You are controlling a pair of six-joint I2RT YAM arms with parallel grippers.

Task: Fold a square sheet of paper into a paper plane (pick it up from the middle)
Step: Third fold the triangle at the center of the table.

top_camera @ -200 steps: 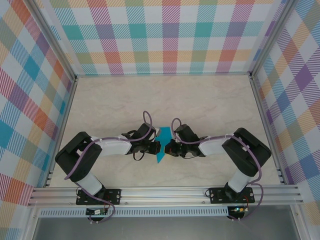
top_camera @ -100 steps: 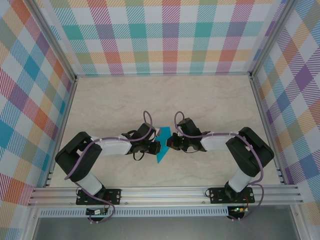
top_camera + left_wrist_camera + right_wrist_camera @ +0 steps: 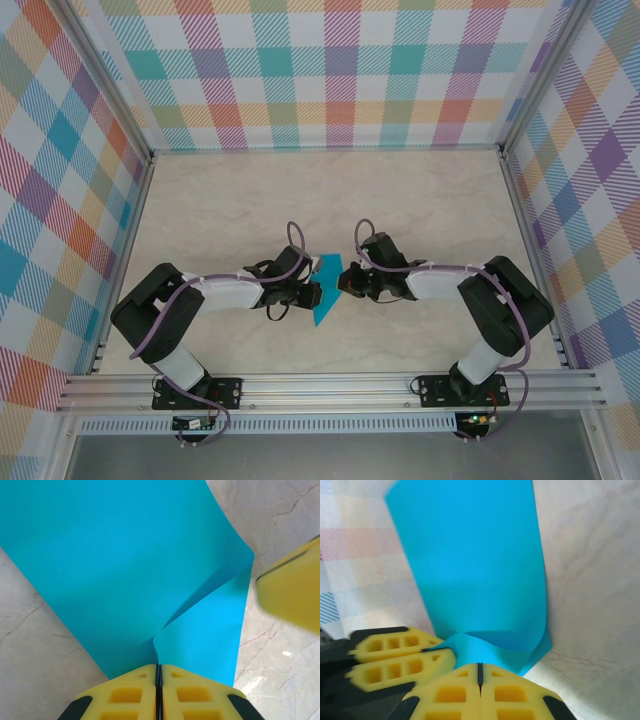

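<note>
My right gripper (image 3: 343,279) now nearer twelve o'clock than a second ago, jaws closed on nothing just beside the three o'clock edge of the square sheet of paper (image 3: 323,300), my left gripper (image 3: 314,295) unmoved, clamped on its nine o'clock edge.

teal sheet of paper (image 3: 125,555), creased, lying on the table

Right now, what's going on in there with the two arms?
The left gripper is shut on the edge of the square sheet of paper, which is bent in a loose fold. The right gripper is shut too, right at the sheet; it does not pinch it.
</note>
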